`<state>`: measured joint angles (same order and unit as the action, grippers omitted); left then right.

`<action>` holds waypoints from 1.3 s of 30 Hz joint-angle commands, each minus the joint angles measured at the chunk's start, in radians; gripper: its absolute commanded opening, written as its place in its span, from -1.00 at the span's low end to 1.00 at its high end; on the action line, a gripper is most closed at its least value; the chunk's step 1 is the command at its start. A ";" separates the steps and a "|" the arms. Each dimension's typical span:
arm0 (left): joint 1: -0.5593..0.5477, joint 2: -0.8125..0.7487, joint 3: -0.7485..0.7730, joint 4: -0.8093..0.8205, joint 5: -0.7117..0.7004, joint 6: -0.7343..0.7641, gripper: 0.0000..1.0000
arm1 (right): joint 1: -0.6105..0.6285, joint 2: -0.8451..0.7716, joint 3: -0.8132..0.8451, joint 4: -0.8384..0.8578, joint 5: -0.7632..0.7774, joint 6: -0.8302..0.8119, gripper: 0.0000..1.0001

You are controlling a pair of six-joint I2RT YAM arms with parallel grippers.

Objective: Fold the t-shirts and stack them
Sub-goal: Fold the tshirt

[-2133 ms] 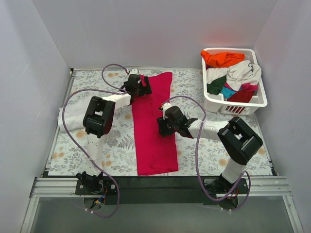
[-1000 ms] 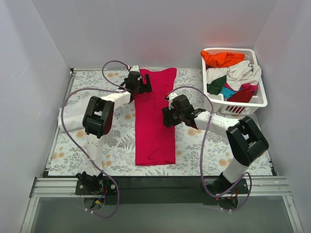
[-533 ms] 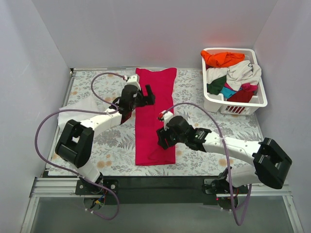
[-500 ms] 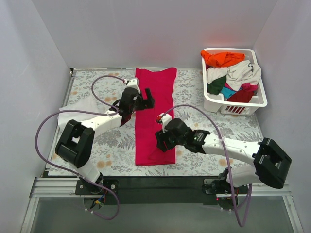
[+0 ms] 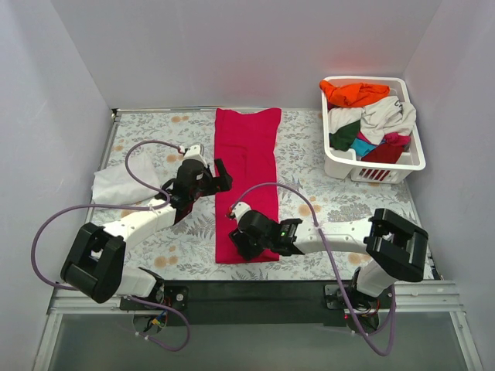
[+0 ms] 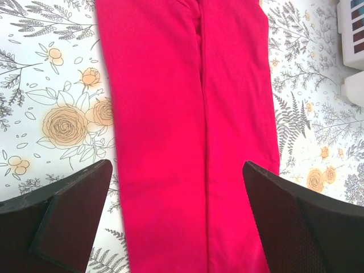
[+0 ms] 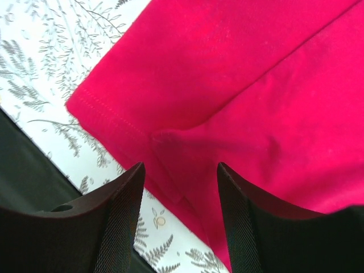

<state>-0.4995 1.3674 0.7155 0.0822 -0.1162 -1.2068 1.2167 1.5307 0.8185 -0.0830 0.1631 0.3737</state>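
1 crimson t-shirt (image 5: 247,162) lies folded lengthwise. We see the left gripper (image 6: 176,166) spread wide above it, the right gripper (image 7: 181,168) parted at its hem.

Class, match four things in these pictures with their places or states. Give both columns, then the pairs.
1. long folded crimson-pink cloth t-shirt
2. white cloth t-shirt on the floral table
3. orange cloth t-shirt
4. right gripper

a. in the white slotted plastic basket
b. open over the crimson hem
c. flat down the middle
d. folded at the left edge

Pairs: 1-c, 2-d, 3-a, 4-b
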 commanded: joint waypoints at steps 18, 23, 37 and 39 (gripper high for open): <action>0.003 -0.013 -0.028 0.007 -0.008 -0.007 0.84 | 0.049 0.114 0.126 -0.053 0.122 0.060 -0.09; 0.004 0.005 -0.027 0.016 0.001 -0.007 0.84 | 0.070 0.140 0.143 -0.072 0.147 0.070 -0.13; 0.004 -0.001 -0.033 0.013 -0.007 -0.004 0.84 | 0.070 0.169 0.177 -0.175 0.256 0.074 -0.77; 0.004 -0.008 -0.034 0.011 -0.008 -0.002 0.84 | 0.070 0.149 0.176 -0.176 0.262 0.070 -0.91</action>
<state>-0.4992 1.3827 0.6945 0.0895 -0.1181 -1.2125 1.2842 1.7073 0.9722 -0.2157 0.3759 0.4381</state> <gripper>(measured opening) 0.919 0.062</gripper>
